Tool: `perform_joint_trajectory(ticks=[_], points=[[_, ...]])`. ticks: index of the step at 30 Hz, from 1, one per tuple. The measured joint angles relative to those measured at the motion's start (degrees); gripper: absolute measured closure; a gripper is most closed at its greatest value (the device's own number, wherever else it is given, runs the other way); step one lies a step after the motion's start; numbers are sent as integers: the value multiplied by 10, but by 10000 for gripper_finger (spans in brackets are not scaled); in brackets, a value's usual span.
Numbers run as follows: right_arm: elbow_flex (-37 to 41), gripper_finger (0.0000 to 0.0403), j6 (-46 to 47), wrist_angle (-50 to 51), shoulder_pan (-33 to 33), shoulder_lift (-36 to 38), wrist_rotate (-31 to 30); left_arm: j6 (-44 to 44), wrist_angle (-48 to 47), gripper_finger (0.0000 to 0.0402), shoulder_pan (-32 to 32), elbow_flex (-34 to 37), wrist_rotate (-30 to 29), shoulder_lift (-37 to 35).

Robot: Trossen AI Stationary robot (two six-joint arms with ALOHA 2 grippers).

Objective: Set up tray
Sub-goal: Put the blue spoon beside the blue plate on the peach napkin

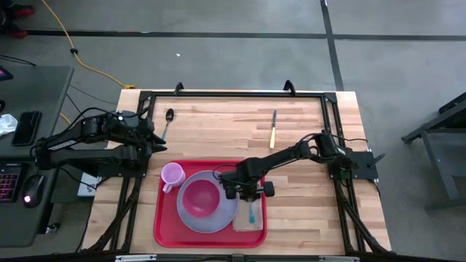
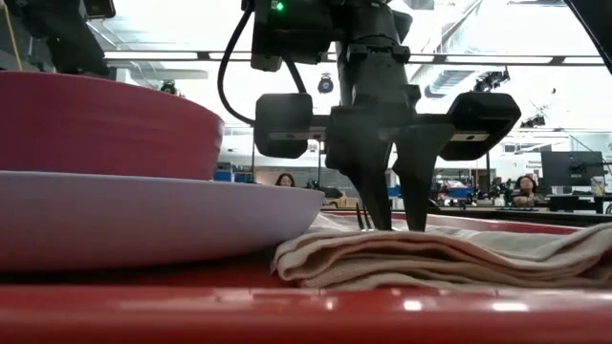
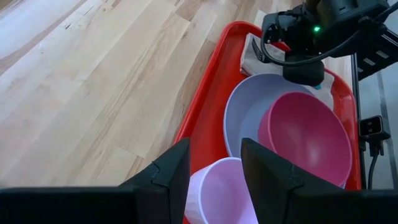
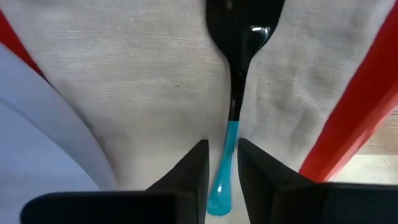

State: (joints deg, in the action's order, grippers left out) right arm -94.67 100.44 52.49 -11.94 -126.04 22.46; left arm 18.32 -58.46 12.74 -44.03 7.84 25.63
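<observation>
The red tray [image 1: 164,222] lies near the table's near edge. On it are a lavender plate [image 1: 227,213] with a pink bowl [image 1: 200,198] in it, a pale pink cup [image 1: 172,175] and a folded beige napkin [image 4: 137,93] at the tray's right end. A fork [image 4: 245,37] with a black head and a teal handle lies flat on the napkin. My right gripper [image 4: 222,145] points down over the napkin, slightly open, with a finger on each side of the fork's handle. My left gripper [image 3: 214,168] is open and hovers over the table just left of the tray's far left corner. My right gripper comes from above, with its fingers standing close on either side of the fork's teal handle [image 4: 229,140], across it. A strip of napkin shows between one finger [image 4: 200,155] and the handle. Whether the other finger touches it I cannot tell. The fork rests on the napkin.
A dark spoon [image 1: 168,120] and a yellow-handled knife [image 1: 273,129] lie on the bare wood beyond the tray. A black frame [image 1: 233,94] runs round the table's edges. Bare wood shows between the tray and the far edge. People sit far off in the room behind.
</observation>
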Motion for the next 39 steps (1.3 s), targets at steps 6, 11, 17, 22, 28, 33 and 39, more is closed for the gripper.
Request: perform_joint_trajectory(ticks=[6, 11, 17, 22, 28, 33, 39], points=[[0, 328, -24, 0, 0, 0, 16, 0, 0, 227, 0, 0, 0, 0], [0, 327, -30, 0, 0, 0, 37, 0, 0, 227, 0, 0, 0, 0], [-13, 328, -30, 15, 0, 0, 40, 0, 0, 227, 0, 0, 0, 0], [-46, 327, -30, 74, 0, 1, 20, 0, 0, 227, 0, 0, 3, 0], [-119, 328, -41, 148, 0, 1, -22, 0, 0, 227, 0, 0, 3, 0], [-208, 328, -41, 235, -6, 2, -88, 0, 0, 227, 0, 0, 2, 0], [-314, 328, -40, 335, -6, 2, -163, 0, 0, 227, 0, 0, 1, 0]])
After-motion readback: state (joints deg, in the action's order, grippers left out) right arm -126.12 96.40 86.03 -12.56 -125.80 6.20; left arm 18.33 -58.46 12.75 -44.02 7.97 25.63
